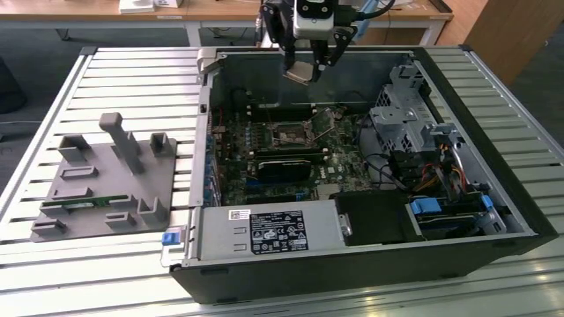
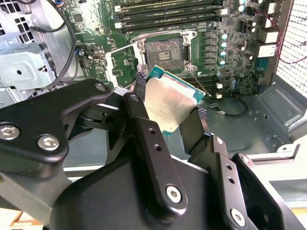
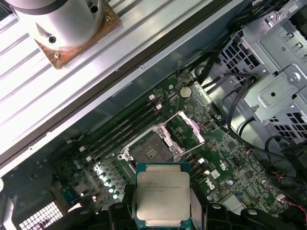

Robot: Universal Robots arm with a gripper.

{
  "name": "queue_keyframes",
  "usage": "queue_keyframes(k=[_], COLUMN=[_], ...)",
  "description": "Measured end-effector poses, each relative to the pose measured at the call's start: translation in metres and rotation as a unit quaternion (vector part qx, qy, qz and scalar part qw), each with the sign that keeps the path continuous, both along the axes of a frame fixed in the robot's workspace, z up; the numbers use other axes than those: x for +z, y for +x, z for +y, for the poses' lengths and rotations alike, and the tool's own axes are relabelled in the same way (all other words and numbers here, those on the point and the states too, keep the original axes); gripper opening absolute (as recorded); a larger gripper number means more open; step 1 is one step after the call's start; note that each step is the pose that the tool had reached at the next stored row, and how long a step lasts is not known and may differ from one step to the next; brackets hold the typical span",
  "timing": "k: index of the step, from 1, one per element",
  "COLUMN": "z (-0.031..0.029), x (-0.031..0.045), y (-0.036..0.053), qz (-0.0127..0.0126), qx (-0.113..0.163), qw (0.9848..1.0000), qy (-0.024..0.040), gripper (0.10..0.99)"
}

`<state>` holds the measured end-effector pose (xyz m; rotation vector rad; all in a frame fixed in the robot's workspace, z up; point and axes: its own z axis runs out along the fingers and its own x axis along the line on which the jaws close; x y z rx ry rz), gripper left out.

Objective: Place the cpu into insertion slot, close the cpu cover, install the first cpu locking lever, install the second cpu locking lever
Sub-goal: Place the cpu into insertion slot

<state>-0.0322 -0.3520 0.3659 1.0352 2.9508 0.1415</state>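
Second wrist view, end effector (image 2: 171,96) gripping cpu (image 2: 168,104), exterior view, cpu well clear of insertion slot (image 1: 288,134)

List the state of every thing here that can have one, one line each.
gripper: shut on the cpu, above the open case.
cpu: held between the fingers, metal top showing, not in the slot.
insertion slot: empty, uncovered.
cpu cover: swung open, off the slot.
computer case: lying on its side, side panel off.
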Motion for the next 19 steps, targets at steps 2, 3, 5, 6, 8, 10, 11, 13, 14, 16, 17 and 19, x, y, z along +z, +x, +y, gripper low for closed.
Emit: queue_keyframes(k=[2,3,5,6,8,10,11,13,14,16,17,19], z=[0.0000,0.0000,0.0000,0.0000,0.0000,0.0000,0.0000,0.0000,0.0000,0.0000,0.0000,0.0000], x=[-0.0001,-0.0002,-0.0003,-0.0003,-0.0004,-0.0005,-0.0005,-0.0006,-0.0006,-0.0008,-0.0008,-0.0009], y=[0.0000,0.0000,0.0000,0.0000,0.0000,0.0000,0.0000,0.0000,0.0000,0.0000,0.0000,0.0000], qz=[0.0000,0.0000,0.0000,0.0000,0.0000,0.0000,0.0000,0.0000,0.0000,0.0000,0.0000,0.0000], qx=[-0.004,-0.006,-0.010,-0.012,-0.016,-0.020,-0.022,-0.026,-0.028,-0.032,-0.034,-0.038], qw=[1.0000,1.0000,1.0000,0.9999,0.9999,0.9998,0.9998,0.9997,0.9996,0.9995,0.9994,0.9993], qy=[0.0000,0.0000,0.0000,0.0000,0.0000,0.0000,0.0000,0.0000,0.0000,0.0000,0.0000,0.0000], gripper=[0.537,0.537,0.537,0.537,0.537,0.537,0.537,0.537,0.537,0.537,0.537,0.537])
